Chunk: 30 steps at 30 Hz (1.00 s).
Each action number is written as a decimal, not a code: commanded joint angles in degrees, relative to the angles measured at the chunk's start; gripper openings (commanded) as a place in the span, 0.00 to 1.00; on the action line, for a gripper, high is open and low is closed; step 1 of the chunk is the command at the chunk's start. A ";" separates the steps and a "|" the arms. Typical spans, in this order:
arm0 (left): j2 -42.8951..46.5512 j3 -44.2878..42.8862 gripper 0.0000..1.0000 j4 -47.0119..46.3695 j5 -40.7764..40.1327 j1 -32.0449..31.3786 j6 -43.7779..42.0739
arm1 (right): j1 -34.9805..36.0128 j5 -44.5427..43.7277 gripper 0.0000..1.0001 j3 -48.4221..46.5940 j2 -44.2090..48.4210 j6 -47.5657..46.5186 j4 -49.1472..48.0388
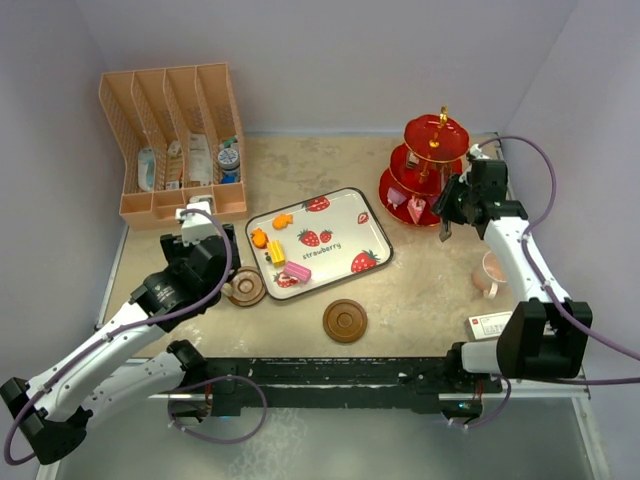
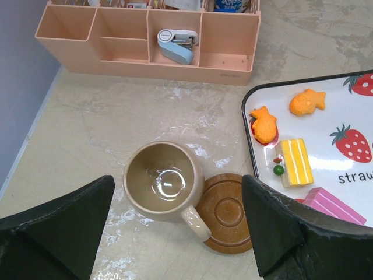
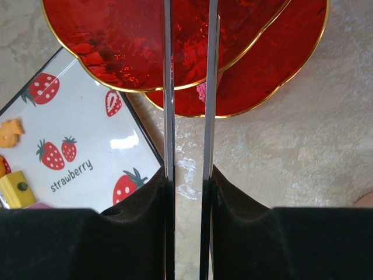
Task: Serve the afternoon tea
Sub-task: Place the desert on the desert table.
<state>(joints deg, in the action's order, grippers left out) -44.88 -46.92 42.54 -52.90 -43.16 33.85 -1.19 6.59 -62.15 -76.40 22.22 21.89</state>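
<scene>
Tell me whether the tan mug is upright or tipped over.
Upright. In the left wrist view the tan mug shows its round mouth facing up and its bare inner bottom; the handle points toward the brown saucer.

Setting: robot test cell in a lab. Evidence: plain pale walls [image 1: 330, 60] boxing in a marbled tabletop [image 1: 440, 290]; left arm [image 1: 100, 350] and right arm [image 1: 515, 245] mounted on a black rail [image 1: 330, 378], purple cables [image 1: 548, 175] looping free. Props are staged play items — toy cakes [image 1: 276, 250] on a strawberry tray [image 1: 345, 225], red three-tier stand [image 1: 425, 160], peach rack [image 1: 175, 110].
</scene>
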 commanded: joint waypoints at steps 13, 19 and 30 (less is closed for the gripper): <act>-0.09 -1.33 0.87 -0.63 -0.81 0.10 0.43 | -0.30 1.86 0.38 -3.57 -2.06 -2.99 -3.62; -0.09 -1.28 0.87 -0.62 -0.62 0.11 0.32 | -0.30 2.10 0.38 -6.04 -4.51 -3.52 -1.66; -0.26 -1.34 0.87 -0.62 -0.66 0.14 0.28 | -0.30 0.52 0.41 -4.53 -0.51 -2.25 -0.84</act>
<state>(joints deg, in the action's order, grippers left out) -45.15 -46.92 42.54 -52.88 -43.13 33.85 -1.19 7.09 -65.73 -81.12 19.90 21.17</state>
